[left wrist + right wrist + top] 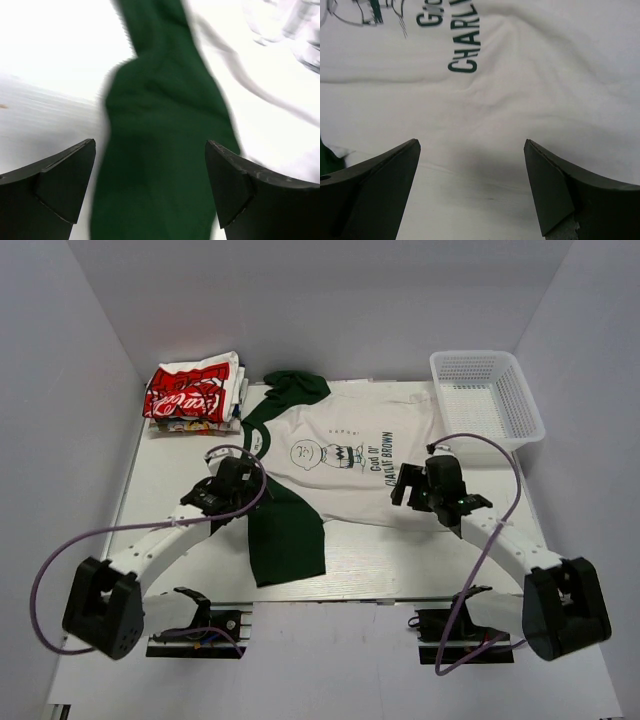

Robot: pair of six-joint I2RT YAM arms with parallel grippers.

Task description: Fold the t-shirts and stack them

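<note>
A white tee with dark green sleeves and a Charlie Brown print (350,455) lies spread on the table. One green sleeve (285,535) stretches toward the near edge; the other (295,387) is bunched at the back. A stack of folded tees (195,392) sits at the back left, its top one white with red print. My left gripper (228,485) is open and empty above the near green sleeve (160,150). My right gripper (418,485) is open and empty over the tee's white hem (485,115).
A white plastic mesh basket (485,395) stands at the back right. White walls close in the table on three sides. Purple cables loop from both arms.
</note>
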